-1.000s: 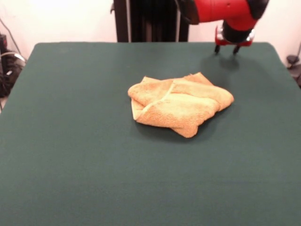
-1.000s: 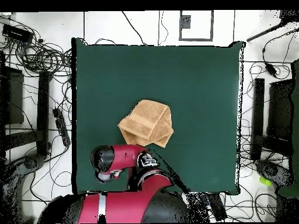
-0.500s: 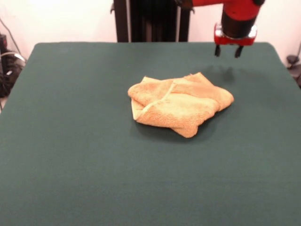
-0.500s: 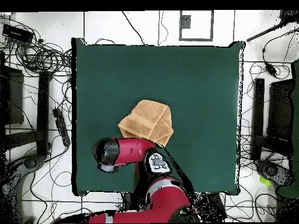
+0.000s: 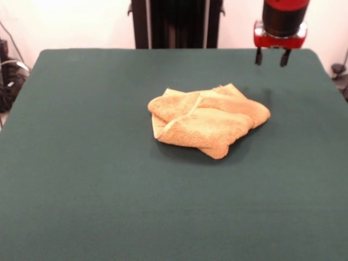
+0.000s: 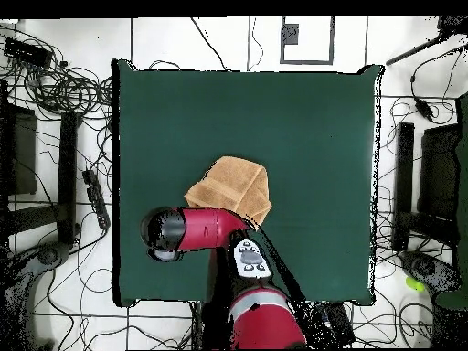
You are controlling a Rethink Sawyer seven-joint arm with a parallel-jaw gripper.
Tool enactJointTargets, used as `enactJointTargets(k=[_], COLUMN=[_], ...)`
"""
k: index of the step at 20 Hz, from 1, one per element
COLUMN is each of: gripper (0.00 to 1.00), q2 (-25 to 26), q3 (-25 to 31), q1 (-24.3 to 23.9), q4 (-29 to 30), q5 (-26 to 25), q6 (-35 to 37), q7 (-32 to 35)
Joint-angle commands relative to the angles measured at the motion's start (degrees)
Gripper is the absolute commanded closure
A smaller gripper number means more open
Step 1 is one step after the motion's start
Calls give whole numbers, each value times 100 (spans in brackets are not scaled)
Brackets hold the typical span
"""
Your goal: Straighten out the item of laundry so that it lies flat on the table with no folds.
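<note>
Since the earlier frame the pincer (image 5: 271, 56) has risen and drifted sideways, prongs spread and empty, beyond the towel (image 5: 208, 120), likely lining up on an edge. From overhead, the towel (image 6: 236, 183) lies folded mid-desk (image 6: 311, 119), arm overlapping its near corner.

Orange-yellow towel (image 5: 207, 122) lies folded and bunched mid-table (image 5: 81, 179).
</note>
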Motion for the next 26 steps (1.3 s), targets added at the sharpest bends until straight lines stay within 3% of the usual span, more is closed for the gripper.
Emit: enactJointTargets(k=[1, 16, 21, 26], gripper=[0, 0, 0, 0], q2=[913, 2170, 2101, 1642], q3=[388, 207, 312, 339], q1=[123, 37, -112, -121], q4=[-727, -2173, -2338, -2282], q5=[166, -156, -40, 167], q6=[-328, -564, -62, 755], q7=[528, 251, 219, 377])
